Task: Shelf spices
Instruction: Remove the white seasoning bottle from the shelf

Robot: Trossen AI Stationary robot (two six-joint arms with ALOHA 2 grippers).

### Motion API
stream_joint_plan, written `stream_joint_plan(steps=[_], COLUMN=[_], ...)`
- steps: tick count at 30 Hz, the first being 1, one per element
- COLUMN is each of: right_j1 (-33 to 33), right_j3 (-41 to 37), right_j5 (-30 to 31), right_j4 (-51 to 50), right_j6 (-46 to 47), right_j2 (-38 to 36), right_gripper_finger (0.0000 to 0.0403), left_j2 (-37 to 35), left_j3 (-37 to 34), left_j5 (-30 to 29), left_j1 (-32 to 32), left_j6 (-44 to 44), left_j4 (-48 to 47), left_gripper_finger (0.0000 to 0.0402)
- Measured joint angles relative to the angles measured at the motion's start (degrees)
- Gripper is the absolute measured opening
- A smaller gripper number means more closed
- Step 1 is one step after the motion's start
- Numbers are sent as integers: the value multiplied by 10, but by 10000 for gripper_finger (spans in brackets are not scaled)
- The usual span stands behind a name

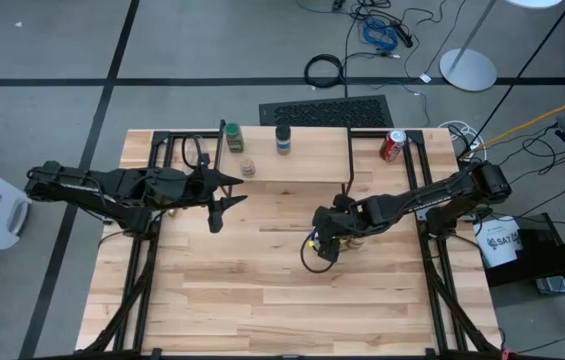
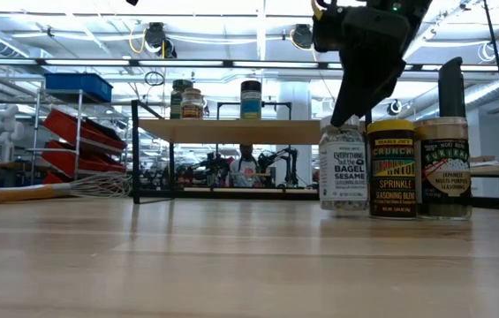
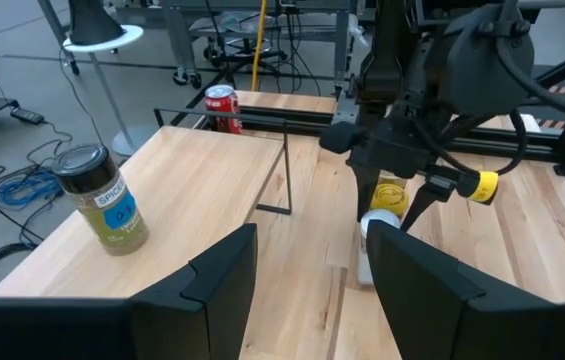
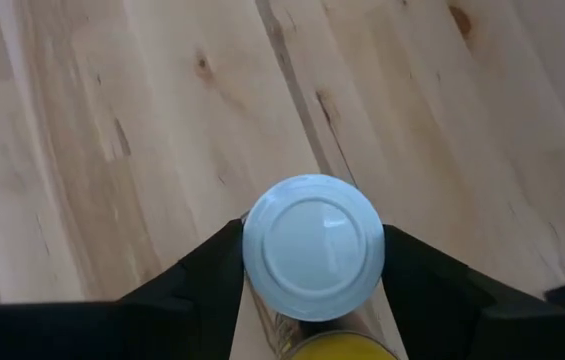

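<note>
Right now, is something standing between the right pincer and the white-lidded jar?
No. The right pincer is straddling the white-lidded jar, one finger on each side. Nothing visible lies between them.

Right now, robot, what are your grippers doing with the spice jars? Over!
Right gripper straddling white-lidded bagel sesame jar on table. Left gripper open, empty, waiting beside shelf. Three jars shelved, three still down. Nothing in the way.

The white-lidded jar [image 2: 343, 172] read "EVERYTHING but the BAGEL SESAME SEASONING BLEND". The yellow jar [image 2: 392, 170] beside it read "TRADER JOE'S", "CRUNCHY", "ONION", "SPRINKLE SEASONING BLEND". The third jar [image 2: 444, 170] read "FURIKAKE" and "JAPANESE MULTI-PURPOSE SEASONING". A jar [image 3: 103, 200] in the left wrist view showed "SPICES". Other labels were too small to read.
</note>
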Motion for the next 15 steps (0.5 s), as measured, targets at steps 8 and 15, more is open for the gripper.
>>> stream_joint_plan(steps=[8, 15], right_j1=[1, 8], right_j3=[0, 0], right_j5=[2, 4], right_j4=[0, 4], right_j6=[22, 21], right_j2=[11, 11], right_gripper_finger=[199, 220], left_j2=[0, 0], left_j3=[0, 0], left_j5=[0, 0], left_j1=[0, 0], left_j6=[0, 0], left_j4=[0, 0], left_gripper_finger=[198, 198])
